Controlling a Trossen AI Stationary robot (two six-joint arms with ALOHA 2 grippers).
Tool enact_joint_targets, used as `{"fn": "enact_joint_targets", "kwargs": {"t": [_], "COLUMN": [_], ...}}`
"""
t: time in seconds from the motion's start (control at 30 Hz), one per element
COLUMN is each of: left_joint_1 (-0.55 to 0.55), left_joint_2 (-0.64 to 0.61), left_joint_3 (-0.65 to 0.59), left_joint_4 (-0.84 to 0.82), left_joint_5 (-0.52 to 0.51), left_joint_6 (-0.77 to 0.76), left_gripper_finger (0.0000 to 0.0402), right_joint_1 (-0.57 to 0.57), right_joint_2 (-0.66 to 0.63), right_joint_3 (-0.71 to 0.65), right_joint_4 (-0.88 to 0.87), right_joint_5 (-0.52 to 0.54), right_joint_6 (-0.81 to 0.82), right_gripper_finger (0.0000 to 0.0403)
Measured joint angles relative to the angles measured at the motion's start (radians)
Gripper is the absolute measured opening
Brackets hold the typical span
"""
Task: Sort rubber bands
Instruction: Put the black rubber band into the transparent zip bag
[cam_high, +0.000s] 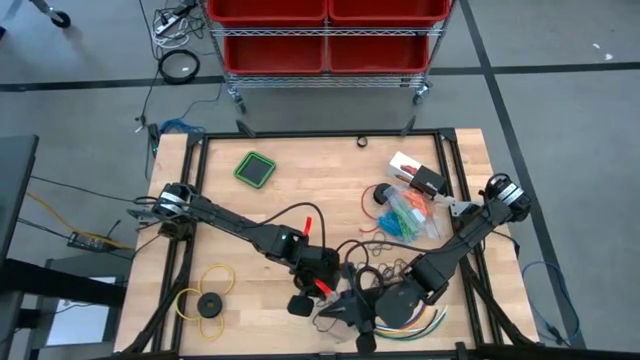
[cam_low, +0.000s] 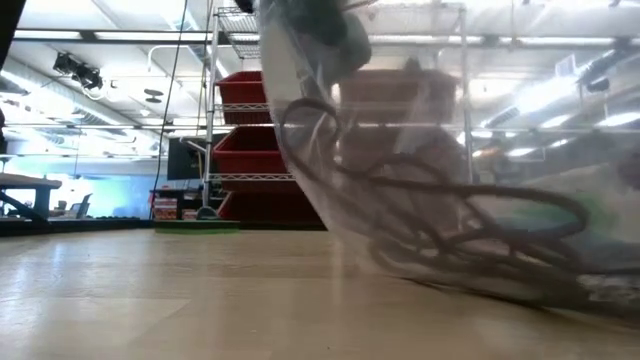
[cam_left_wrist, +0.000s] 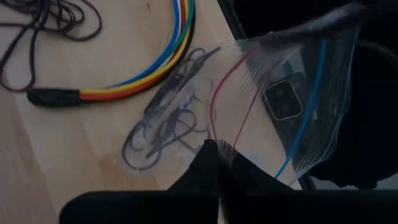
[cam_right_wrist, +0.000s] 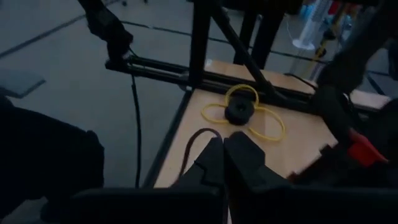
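A clear zip bag (cam_left_wrist: 280, 106) with a red and a blue seal strip holds dark purple rubber bands (cam_left_wrist: 161, 127). It is near the table's front edge (cam_high: 338, 312) and fills the right half of the low view (cam_low: 420, 180). My left gripper (cam_left_wrist: 217, 152) is shut on the bag. Close on its right, my right gripper (cam_right_wrist: 224, 146) is shut and raised above the table, pointing toward the table's left edge. A thin dark loop (cam_right_wrist: 189, 146) curves up to its fingertips. More dark bands (cam_high: 375, 262) lie loose on the wood. Bagged blue, green and orange bands (cam_high: 405, 218) lie at the right. My left gripper pinches the bag's film next to the red seal strip (cam_left_wrist: 214, 124) between its two fingers, slanting down from the table's left. The bag's upper part is lifted. Its lower part with the bands (cam_low: 480, 260) rests on the table. Whether my right gripper touches the dark loop, I cannot tell.
Long multicoloured cables (cam_left_wrist: 155, 68) lie by the bag at the front right (cam_high: 430, 322). A big yellow ring with a black disc (cam_high: 210, 300) sits at the front left, a green square thing (cam_high: 255, 168) at the far left. A red-binned cart (cam_high: 325, 35) stands behind the table.
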Motion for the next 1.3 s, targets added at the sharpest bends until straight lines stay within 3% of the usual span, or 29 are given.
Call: {"fn": "enact_joint_targets", "kwargs": {"t": [0.9, 1.3], "left_joint_1": [0.002, 0.000], "left_joint_2": [0.000, 0.000], "left_joint_3": [0.000, 0.000], "left_joint_4": [0.048, 0.041], "left_joint_5": [0.003, 0.020], "left_joint_6": [-0.003, -0.005], "left_gripper_finger": [0.0001, 0.0001], "right_joint_1": [0.000, 0.002], "right_joint_2": [0.000, 0.000], "right_joint_3": [0.000, 0.000], "right_joint_4": [0.076, -0.014], "right_joint_5": [-0.018, -0.003], "right_joint_6": [-0.058, -0.004], "right_gripper_finger": [0.0000, 0.0000]}}
